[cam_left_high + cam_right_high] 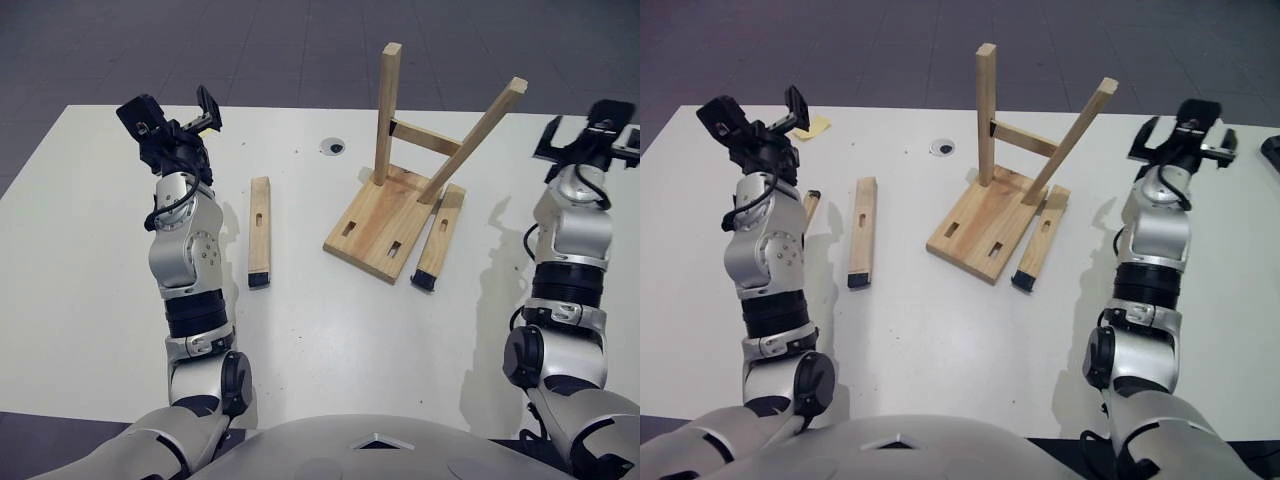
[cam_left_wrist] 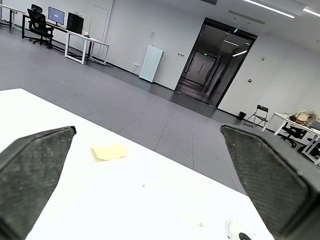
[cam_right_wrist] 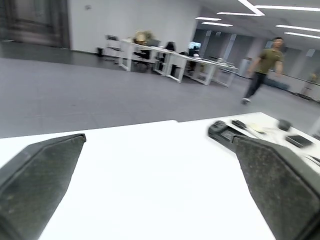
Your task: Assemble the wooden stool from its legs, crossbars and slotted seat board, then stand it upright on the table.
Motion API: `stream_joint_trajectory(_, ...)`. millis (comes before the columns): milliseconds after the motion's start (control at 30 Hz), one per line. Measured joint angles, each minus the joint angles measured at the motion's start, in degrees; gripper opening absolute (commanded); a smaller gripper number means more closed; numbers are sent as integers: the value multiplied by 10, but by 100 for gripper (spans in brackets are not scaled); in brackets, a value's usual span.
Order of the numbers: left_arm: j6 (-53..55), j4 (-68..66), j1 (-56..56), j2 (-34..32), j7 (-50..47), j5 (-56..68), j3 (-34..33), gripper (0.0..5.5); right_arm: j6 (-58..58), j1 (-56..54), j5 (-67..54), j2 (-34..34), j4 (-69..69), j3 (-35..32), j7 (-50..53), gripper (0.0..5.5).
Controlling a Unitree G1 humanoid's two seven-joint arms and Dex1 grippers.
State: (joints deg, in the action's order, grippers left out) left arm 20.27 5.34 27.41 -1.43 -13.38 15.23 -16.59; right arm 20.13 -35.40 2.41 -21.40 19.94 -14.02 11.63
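White table (image 1: 320,340), grey office floor (image 1: 200,50)

The table (image 1: 330,330) is white, the seat board (image 1: 372,215) pale wood, the loose leg (image 1: 259,235) black-tipped, the paper note (image 2: 109,151) seemingly pale yellow.

The left pincer (image 2: 148,131) gapes wide above the white table (image 2: 150,200), where a yellow note (image 2: 110,151) lies.

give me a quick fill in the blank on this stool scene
1. The seat board lies flat with ___ legs standing in it.
2. One loose leg lies apart, on the board's ___ side.
3. The left gripper and right gripper are both ___, holding nothing.
Missing words: two; left; open.
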Motion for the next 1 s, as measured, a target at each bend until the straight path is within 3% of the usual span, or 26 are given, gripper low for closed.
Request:
stream_joint_trajectory(100,2,-1,0,-4,0,-3,-1,540,-72,-11,6,13,-4,55,-56,538)
stream_joint_trajectory(167,3,-1,0,-4,1,-4,-1,540,-94,-12,5,17,-7,58,-68,538)
stream_joint_trajectory(367,14,-1,-7,-21,1,-17,-4,540,-72,-2,-8,3,4,-13,-8,538)
stream_joint_trajectory(533,55,-3,-51,-105,31,-67,3,540,-41,28,4,-8,-15,-59,50,538)
stream_joint_trajectory(800,186,-2,-132,-83,83,-16,3,540,-6,77,3,-8,-70,-67,38,538)
stream_joint_trajectory(1000,190,-112,-129,-132,118,-47,27,540,3,96,-1,-1,-102,-65,27,538)
